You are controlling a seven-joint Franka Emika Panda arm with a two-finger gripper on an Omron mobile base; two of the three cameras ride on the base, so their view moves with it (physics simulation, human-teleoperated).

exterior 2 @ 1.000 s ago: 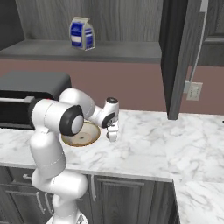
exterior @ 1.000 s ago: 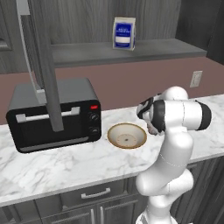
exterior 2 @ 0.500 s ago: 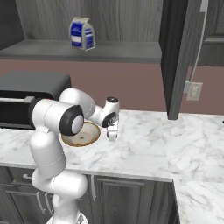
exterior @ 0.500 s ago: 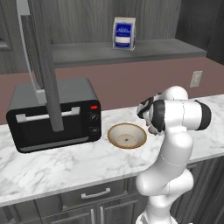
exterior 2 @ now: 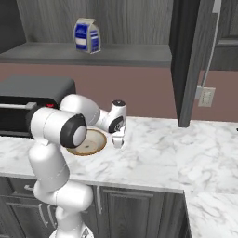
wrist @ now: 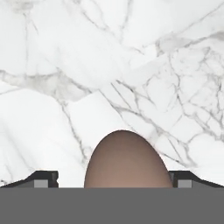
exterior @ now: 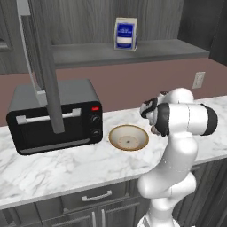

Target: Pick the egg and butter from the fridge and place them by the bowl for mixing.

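Hand view: egg (wrist: pixel 126 159) on counter (wrist: pixel 87 65) | bowl (exterior: pixel 128 137) empty | gripper (wrist: pixel 112 178) open

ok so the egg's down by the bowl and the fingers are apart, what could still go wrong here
1. The egg lies loose on smooth marble counter between the fingertips of the open gripper; nothing flat steadies it, so it may roll.
2. The fingertips flank the egg closely, so any sideways drift while lifting could nudge it.
3. The bowl sits right beside the gripper; a wide retreat swing might clip its rim.
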